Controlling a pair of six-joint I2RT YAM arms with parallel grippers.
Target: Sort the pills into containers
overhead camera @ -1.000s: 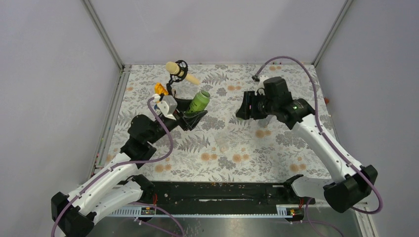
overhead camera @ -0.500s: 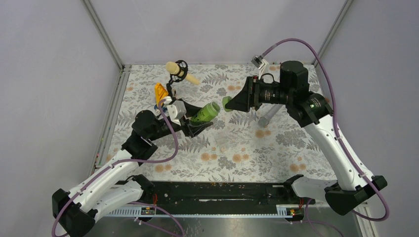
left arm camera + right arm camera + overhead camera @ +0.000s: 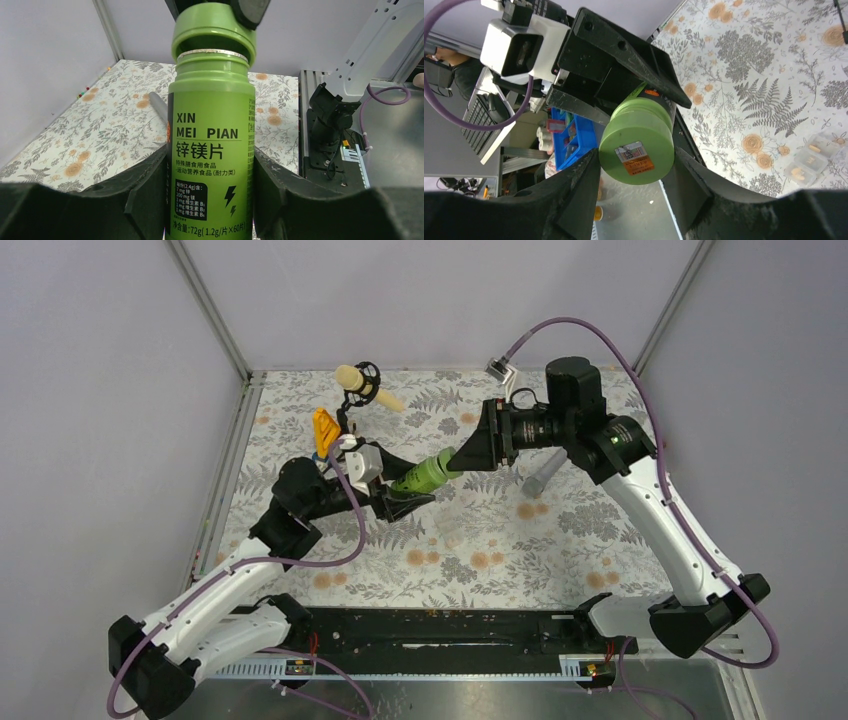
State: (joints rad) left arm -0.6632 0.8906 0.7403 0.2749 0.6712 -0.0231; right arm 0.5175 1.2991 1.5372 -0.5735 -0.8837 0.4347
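My left gripper (image 3: 405,490) is shut on the body of a green screw-cap pill bottle (image 3: 424,475) and holds it above the mat, tilted toward the right arm. In the left wrist view the bottle (image 3: 210,130) stands between my fingers (image 3: 145,195). My right gripper (image 3: 463,453) is shut on the bottle's green cap (image 3: 636,142); a silver ring shows under the cap (image 3: 214,30). Small see-through containers (image 3: 810,159) with a few tan pills lie on the mat at the lower right of the right wrist view. They are barely visible in the top view (image 3: 452,532).
A grey tube (image 3: 543,472) lies on the mat under the right arm. An orange object (image 3: 324,426) and a black stand with a cream roll (image 3: 358,380) sit at the back left. Metal frame posts and walls border the mat.
My right gripper swung left and brought the cap it held to the bottle's mouth. My left gripper tilted the bottle to the right and moved it toward the mat's middle.
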